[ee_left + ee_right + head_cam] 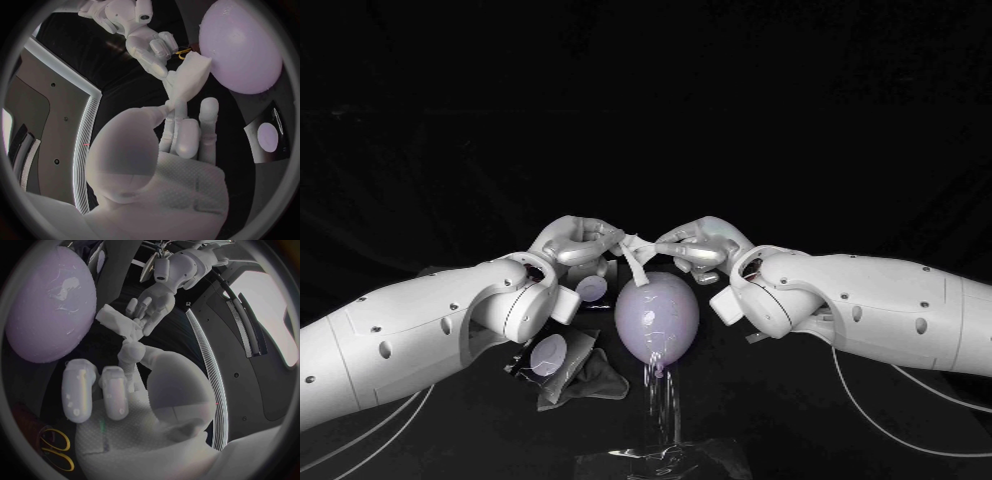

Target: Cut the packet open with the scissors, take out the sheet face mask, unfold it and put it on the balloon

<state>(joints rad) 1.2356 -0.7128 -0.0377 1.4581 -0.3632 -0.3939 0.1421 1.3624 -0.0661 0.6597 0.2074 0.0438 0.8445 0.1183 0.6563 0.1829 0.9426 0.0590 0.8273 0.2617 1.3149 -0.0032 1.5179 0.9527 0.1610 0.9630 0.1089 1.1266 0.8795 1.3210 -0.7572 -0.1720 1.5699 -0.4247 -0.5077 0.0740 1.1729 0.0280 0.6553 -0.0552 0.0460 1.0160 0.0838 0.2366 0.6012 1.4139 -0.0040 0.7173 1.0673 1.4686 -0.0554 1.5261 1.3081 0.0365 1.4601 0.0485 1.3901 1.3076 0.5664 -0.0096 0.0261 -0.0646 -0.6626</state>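
Observation:
A lavender balloon [656, 318] stands upright on a clear stand [658, 455] at the table's middle. Just above and behind its top, my left hand [578, 241] and my right hand [698, 246] meet, and both pinch the white sheet mask [636, 256], still folded into a narrow strip that hangs down to the balloon's top. In the left wrist view the mask [187, 80] runs from my left hand [181, 135] to my right hand [150, 45], beside the balloon [240, 50]. The right wrist view shows the mask [117, 320], my right hand [112, 385], my left hand [150, 305] and the balloon [50, 305].
The dark cut packet [574, 372] with a lavender oval print lies crumpled left of the stand, under my left forearm. Another lavender-printed piece [591, 290] sits by my left wrist. Yellow scissor handles [56, 452] lie on the table near my right hand.

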